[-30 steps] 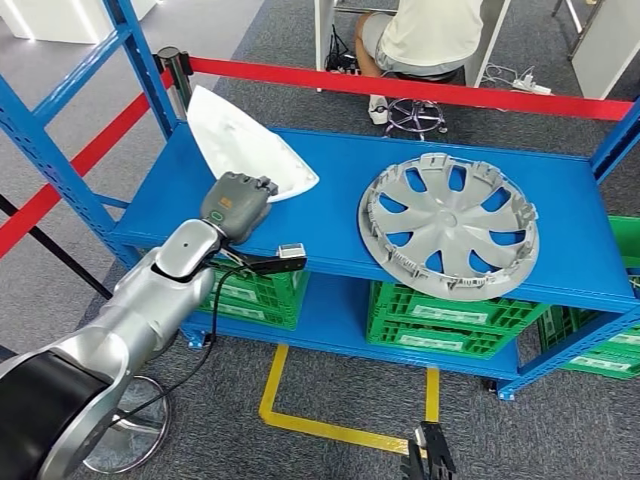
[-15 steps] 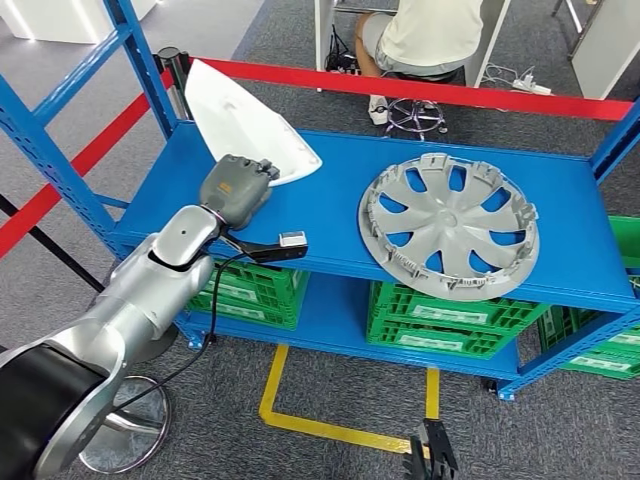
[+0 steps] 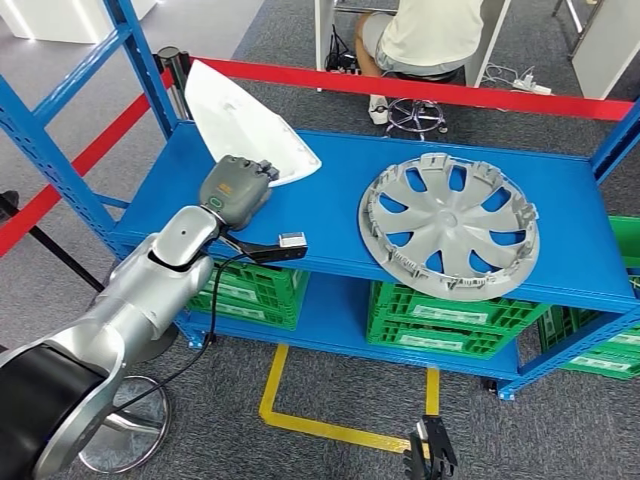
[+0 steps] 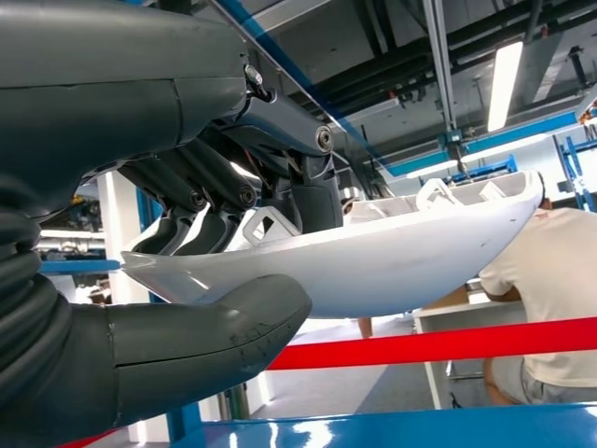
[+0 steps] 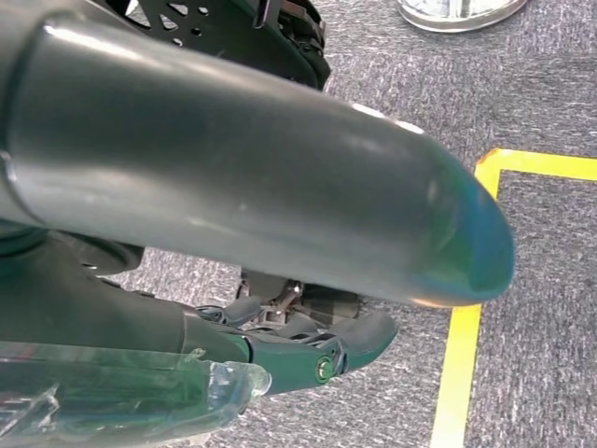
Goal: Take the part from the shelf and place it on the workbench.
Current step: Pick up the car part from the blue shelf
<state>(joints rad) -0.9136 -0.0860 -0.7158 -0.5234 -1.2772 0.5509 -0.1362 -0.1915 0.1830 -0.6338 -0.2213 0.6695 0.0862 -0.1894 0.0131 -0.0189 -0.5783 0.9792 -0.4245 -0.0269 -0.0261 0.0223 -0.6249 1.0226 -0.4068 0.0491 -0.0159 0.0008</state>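
The white curved part [image 3: 241, 120] is tilted up off the left end of the blue shelf [image 3: 340, 210], its far tip raised toward the shelf post. My left hand [image 3: 234, 190] grips its near edge. In the left wrist view the thumb [image 4: 211, 336] lies under the part [image 4: 395, 252] and the dark fingers [image 4: 211, 201] press on its ribbed inner side. My right hand [image 3: 429, 452] hangs low over the carpet with nothing in it, its thumb [image 5: 282, 215] and fingers [image 5: 317, 359] apart.
A grey wheel cover [image 3: 449, 225] lies on the right half of the shelf. Green crates [image 3: 438, 320] sit on the lower level. A red barrier belt [image 3: 423, 90] runs behind, with a seated person [image 3: 430, 35] beyond it. Yellow tape [image 3: 332, 430] marks the floor.
My left hand has risen a little with the white part, lifting its near edge off the shelf and tipping it up. Over the last half second nothing moved.
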